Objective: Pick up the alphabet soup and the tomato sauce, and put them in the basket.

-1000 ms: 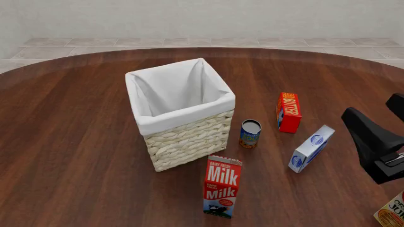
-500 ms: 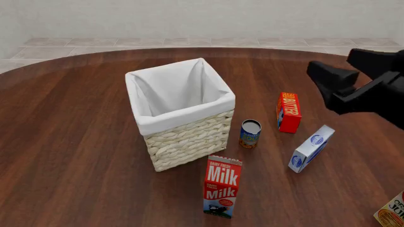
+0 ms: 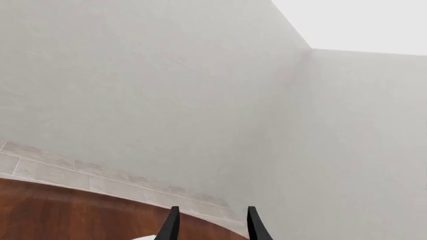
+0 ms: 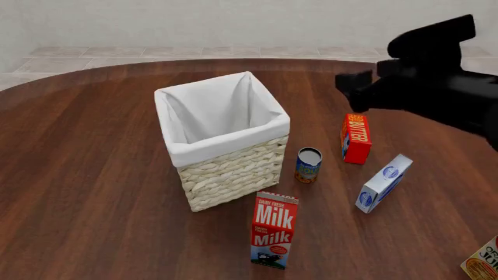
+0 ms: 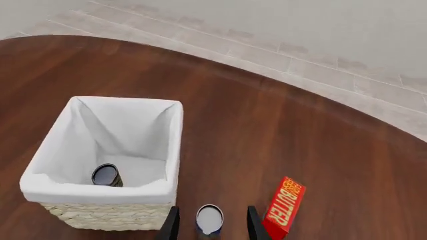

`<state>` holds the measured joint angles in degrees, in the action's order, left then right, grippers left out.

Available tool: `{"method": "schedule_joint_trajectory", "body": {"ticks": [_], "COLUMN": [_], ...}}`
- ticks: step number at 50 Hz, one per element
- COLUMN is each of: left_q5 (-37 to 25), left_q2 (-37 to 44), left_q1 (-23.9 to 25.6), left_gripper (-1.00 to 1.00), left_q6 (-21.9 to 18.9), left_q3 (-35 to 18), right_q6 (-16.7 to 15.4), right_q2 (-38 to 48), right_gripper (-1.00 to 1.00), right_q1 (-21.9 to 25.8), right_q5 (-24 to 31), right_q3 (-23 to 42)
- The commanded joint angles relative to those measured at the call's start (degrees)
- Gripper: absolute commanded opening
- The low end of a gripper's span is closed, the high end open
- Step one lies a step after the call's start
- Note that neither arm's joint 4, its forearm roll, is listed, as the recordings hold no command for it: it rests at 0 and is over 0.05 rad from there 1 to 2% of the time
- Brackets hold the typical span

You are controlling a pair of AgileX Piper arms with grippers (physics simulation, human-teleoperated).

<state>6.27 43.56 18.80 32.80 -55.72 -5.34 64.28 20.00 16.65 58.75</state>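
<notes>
Beside the basket (image 4: 221, 137), just off its right wall, the soup can (image 4: 308, 165) stands upright on the table (image 4: 93, 175), blue label up top, orange below, nothing touching it. Your right gripper (image 5: 210, 227) hangs high over it with fingers spread and empty; in the right wrist view the can's silvery top sits between the two fingertips (image 5: 172, 226), so you look lined up for a straight drop onto it. Inside the basket a second can (image 5: 107, 175) already lies tipped on the white liner; its label is too dark to read, but it is probably the tomato sauce, meaning half the job is done. Your left gripper (image 3: 211, 227) is parked pointing at the wall, fingers apart, holding nothing, out of the way. A butter box (image 4: 356, 138) stands near the soup can on its right, a milk carton (image 4: 273, 230) in front, a blue-and-white box (image 4: 383, 183) further right. Come down vertically so the fingers clear the butter box and the basket wall.
</notes>
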Motion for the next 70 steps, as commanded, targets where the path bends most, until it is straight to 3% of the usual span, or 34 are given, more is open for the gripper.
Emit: {"method": "schedule_joint_trajectory", "body": {"ticks": [1,15,42,49,70], "left_q5": [1.29,1.80,3.40,3.25,3.01], "left_q2": [0.25,0.15,1.04,0.86,0.60], "left_q1": [0.14,0.35,0.17,0.28,-0.07], "left_gripper": [1.00,1.00,1.00,1.00,1.00], "left_q6": [0.68,0.94,1.49,1.61,1.75], "left_q3": [1.04,1.15,2.69,2.62,3.06], "right_q6": [0.76,2.56,-0.57,-1.69,-0.88], "right_q2": [5.08,7.17,11.65,13.85,18.43], "right_gripper": [1.00,1.00,1.00,1.00,1.00], "right_q1": [1.04,2.12,0.47,-1.35,-0.80], "right_q5": [2.35,5.11,7.79,6.92,4.00], "right_q3": [1.52,2.48,1.51,1.32,0.31]}}
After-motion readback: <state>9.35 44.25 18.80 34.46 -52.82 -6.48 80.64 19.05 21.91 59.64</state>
